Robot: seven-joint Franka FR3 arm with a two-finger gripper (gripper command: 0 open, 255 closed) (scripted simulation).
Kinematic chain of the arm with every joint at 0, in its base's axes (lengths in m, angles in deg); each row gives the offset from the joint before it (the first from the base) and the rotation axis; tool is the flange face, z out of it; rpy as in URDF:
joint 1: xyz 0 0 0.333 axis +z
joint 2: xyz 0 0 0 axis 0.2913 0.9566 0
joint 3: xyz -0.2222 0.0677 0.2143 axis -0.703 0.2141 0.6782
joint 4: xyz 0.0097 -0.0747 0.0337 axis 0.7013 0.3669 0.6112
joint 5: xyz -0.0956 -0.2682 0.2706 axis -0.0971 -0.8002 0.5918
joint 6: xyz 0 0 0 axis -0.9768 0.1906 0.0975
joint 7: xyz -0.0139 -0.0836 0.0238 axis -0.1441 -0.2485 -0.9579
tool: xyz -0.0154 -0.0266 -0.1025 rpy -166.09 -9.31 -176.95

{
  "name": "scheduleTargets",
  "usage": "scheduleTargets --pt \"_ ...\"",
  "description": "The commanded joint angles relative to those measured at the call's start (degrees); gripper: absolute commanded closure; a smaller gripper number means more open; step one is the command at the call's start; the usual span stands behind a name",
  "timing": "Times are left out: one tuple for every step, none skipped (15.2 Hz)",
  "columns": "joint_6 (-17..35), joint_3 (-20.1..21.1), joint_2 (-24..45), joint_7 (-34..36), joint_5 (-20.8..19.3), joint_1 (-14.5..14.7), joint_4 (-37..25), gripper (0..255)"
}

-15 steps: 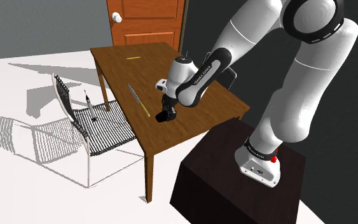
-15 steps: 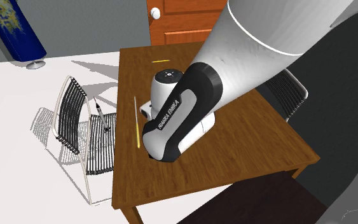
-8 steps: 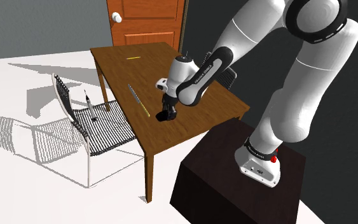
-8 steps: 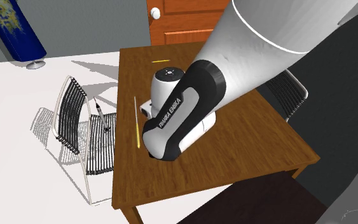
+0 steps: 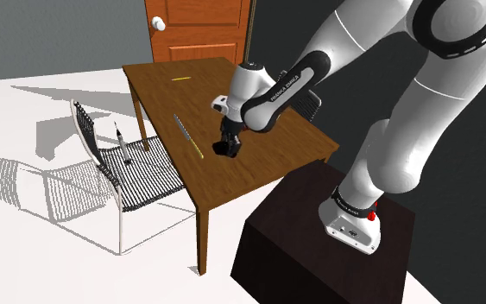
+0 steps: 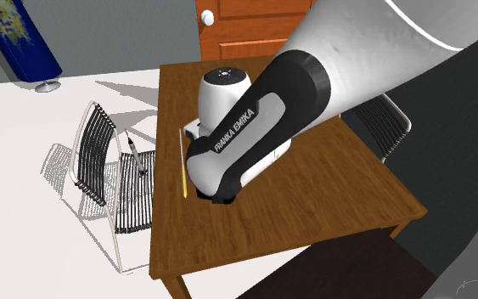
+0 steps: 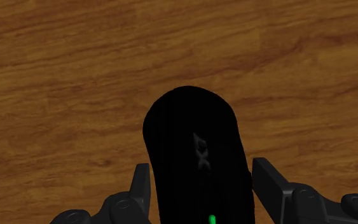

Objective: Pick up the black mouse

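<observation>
The black mouse (image 7: 193, 143) is seen clamped between the fingers of the gripper (image 7: 201, 181), over the wooden counter (image 7: 69, 70), just right of a thin yellow stick (image 5: 190, 139) in the shoulder view.

Light bright and even across the table (image 5: 159, 82); the wood grain under me shows no glare. Hard shadows: the chair (image 5: 137, 177) beside the table throws its wire pattern onto the white floor (image 5: 25, 268), away from the table, so the source sits high, on the table's side opposite the chair. Table's own grey shadow falls that same way. Soft highlights on my arm (image 5: 422, 112). Black mouse (image 7: 196, 153) renders flat, unshaded. Wall (image 5: 275, 34) behind the table dim.
</observation>
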Motion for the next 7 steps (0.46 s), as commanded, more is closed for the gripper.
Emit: scheduleTargets --pt "-1.62 -0.08 -1.59 -0.08 -0.08 -0.07 -0.01 255" --pt "-2.49 -0.08 -2.34 -0.03 -0.13 -0.08 -0.13 255" --pt "-3.37 -0.08 -3.08 0.00 -0.18 -0.08 -0.27 255" --pt "-4.24 -0.08 -3.80 0.04 -0.23 -0.09 -0.42 255" --pt "-5.12 -0.07 -4.51 0.07 -0.27 -0.10 -0.59 255" --pt "-5.25 -0.07 -4.63 0.08 -0.28 -0.10 -0.60 255" --pt "-5.25 -0.07 -4.62 0.08 -0.28 -0.10 -0.61 255"
